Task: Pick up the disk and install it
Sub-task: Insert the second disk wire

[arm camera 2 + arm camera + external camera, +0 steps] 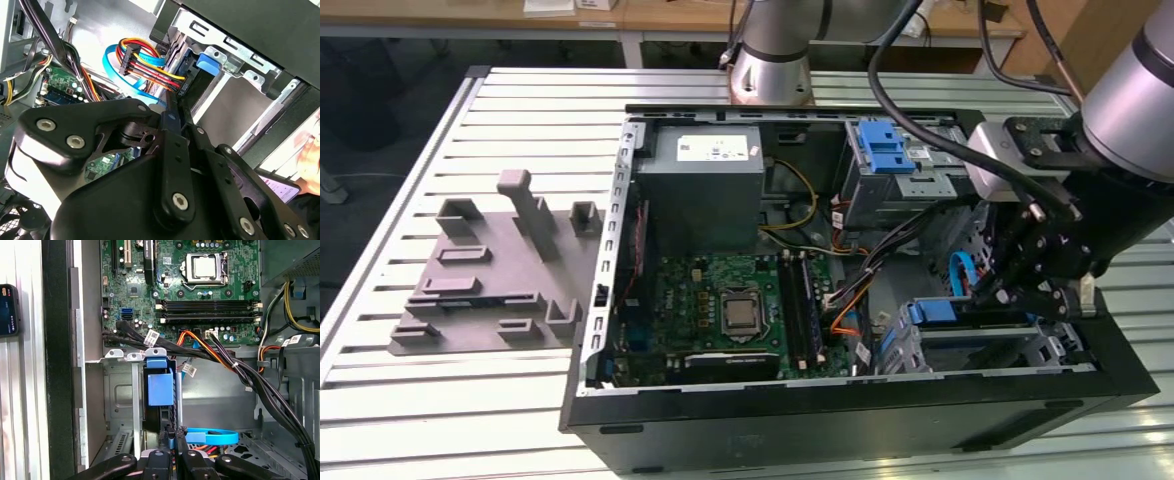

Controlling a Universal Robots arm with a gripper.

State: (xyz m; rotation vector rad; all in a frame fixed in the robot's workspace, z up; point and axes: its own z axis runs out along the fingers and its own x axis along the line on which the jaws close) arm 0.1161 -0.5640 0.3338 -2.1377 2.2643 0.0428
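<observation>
Your gripper [1023,290] is down inside the open computer case [854,400], at the corner nearest the exterior view's right, just above the drive bay [994,345]. The disk [160,390] stands on edge in that bay: in the first wrist view you see its blue plastic frame between the bay's grey metal walls, and in the second wrist view the same blue frame [207,65] sits under the bay's metal rail. Your fingers [172,437] are drawn close together at the disk's near edge, but you cannot tell from these views whether they are clamped on it or merely touching it.

Beside the fingers runs a flat light-blue cable [212,436], and a bundle of red, orange and yellow wires [145,62] plugs in near the disk. The green circuit board [734,305] lies flat on the floor of the case, with the grey power supply box [707,185] past it, toward the arm's base. A second cage with a blue latch [887,150] sits further along the case wall.

On the slatted counter [400,380], right beside the case toward the exterior view's left, rests a grey moulded holder [487,275].
</observation>
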